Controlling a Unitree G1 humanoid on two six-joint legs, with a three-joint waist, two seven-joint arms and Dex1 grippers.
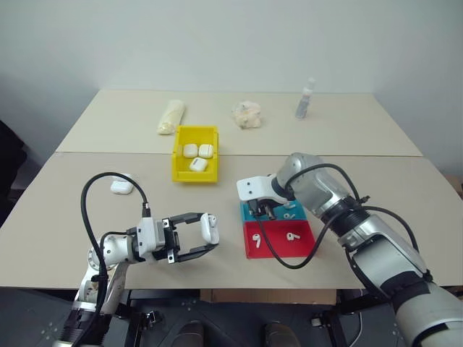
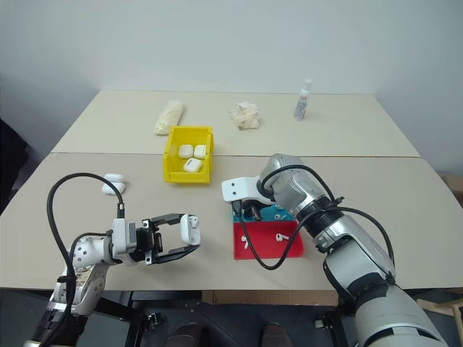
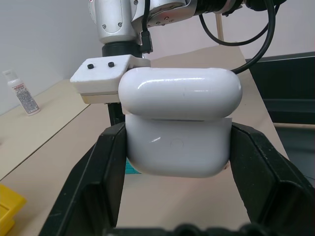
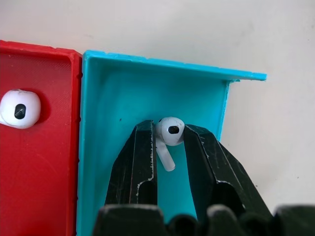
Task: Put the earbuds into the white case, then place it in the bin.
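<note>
Two claws worked over the pale surface (image 1: 65, 217). Nearest, the left claw (image 1: 205, 236) was clenched on the white case (image 1: 210, 227), held above the surface. Beside it, the right claw (image 4: 168, 135) pointed down into the blue half of the tray (image 4: 123, 93), its fingers (image 4: 142, 157) pinching one earbud (image 4: 170, 132) — head up between the tips. Two more earbuds (image 1: 291, 236) lay in the red half (image 1: 278, 249). Farther back sat the yellow bin (image 1: 181, 155) holding three cases (image 1: 198, 164) — another case (image 1: 121, 186) lay off to its left. Beyond stood a small bottle (image 1: 304, 99).
</note>
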